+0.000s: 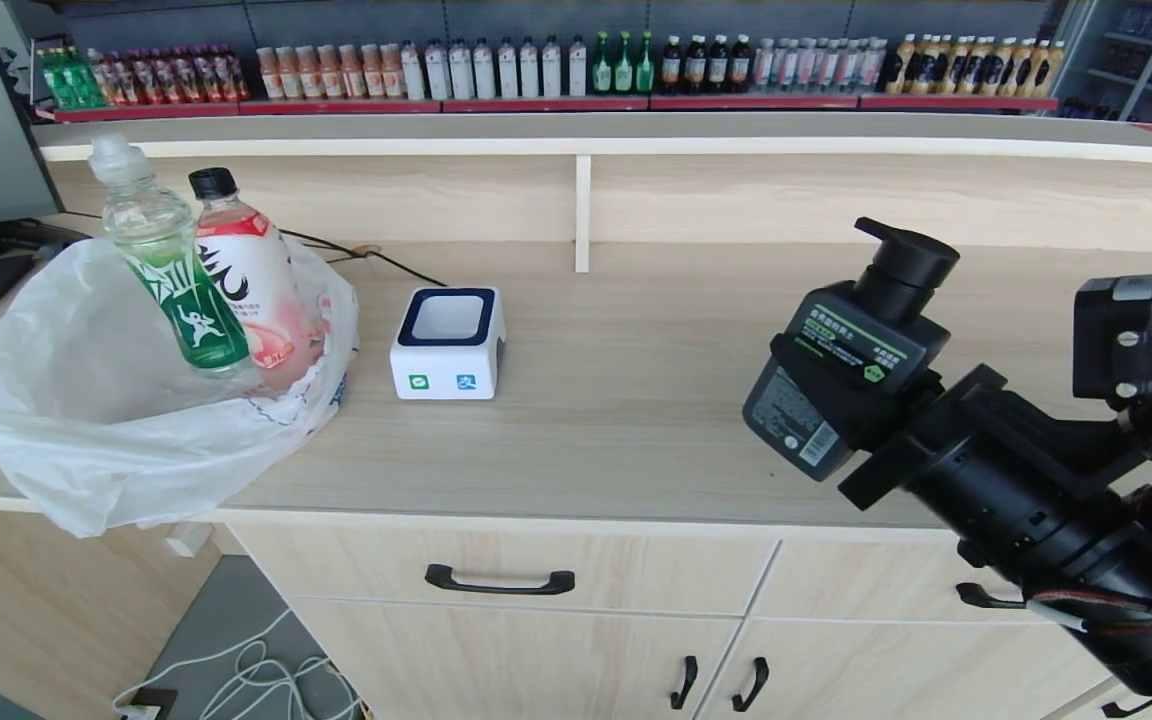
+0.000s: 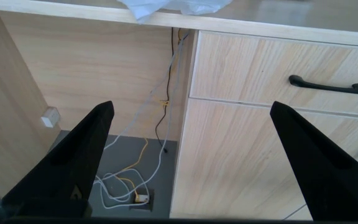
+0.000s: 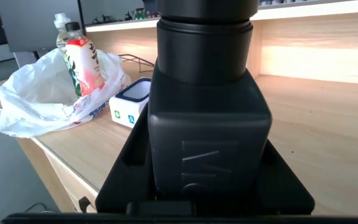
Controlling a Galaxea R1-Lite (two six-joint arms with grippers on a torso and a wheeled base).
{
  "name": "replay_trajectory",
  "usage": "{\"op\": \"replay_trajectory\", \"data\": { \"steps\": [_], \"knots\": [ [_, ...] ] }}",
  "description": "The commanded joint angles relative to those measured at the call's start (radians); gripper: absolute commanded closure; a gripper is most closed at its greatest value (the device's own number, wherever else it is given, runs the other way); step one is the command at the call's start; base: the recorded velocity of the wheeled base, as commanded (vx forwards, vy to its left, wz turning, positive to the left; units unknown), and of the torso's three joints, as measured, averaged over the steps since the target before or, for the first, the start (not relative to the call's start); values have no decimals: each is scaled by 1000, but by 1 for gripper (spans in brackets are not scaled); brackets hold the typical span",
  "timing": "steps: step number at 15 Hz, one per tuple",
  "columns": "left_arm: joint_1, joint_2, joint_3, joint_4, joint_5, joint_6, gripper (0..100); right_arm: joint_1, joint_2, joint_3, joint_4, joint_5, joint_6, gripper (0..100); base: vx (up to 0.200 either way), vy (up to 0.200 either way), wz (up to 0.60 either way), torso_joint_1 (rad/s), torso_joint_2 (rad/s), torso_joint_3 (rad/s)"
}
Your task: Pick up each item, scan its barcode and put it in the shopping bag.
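A black pump bottle [image 1: 851, 350] with a green label and a barcode hangs tilted over the right part of the counter, with my right gripper [image 1: 901, 425] shut on its body. In the right wrist view the pump bottle [image 3: 207, 118] stands close up between the fingers [image 3: 126, 180]. The white barcode scanner [image 1: 448, 343] sits mid-counter, apart from the bottle. At the left lies the white shopping bag [image 1: 86, 400], holding a green-labelled bottle [image 1: 168, 260] and a pink-labelled bottle [image 1: 251, 275]. My left gripper [image 2: 191, 168] is open, a little above counter height in front of the cabinet below the counter.
A raised wooden ledge [image 1: 636, 150] runs behind the counter, with shelves of drinks [image 1: 536, 65] beyond. A black cable [image 1: 376, 255] trails behind the scanner. Drawer handles [image 1: 499, 580] line the cabinet front; cables [image 2: 135, 186] lie on the floor. Bare counter [image 1: 626, 400] lies between scanner and pump bottle.
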Motion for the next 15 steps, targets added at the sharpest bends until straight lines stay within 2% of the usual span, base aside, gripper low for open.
{"op": "replay_trajectory", "data": {
  "steps": [1,6,8,14,15],
  "knots": [
    [0,0,0,0,0,0,0,0,0,0,-1,0,0,100,0,0,0,0,0,0],
    [0,0,0,0,0,1,0,0,-22,-1,-1,1,0,100,0,0,0,0,0,0],
    [0,0,0,0,0,1,0,0,-39,5,-1,1,0,100,-200,0,0,2,5,-2],
    [0,0,0,0,0,0,0,-14,-102,39,-1,1,-2,100,0,0,0,8,0,-1],
    [0,0,0,0,0,0,0,-16,-106,39,-1,1,-5,100,0,200,0,7,-2,2]
  ]
}}
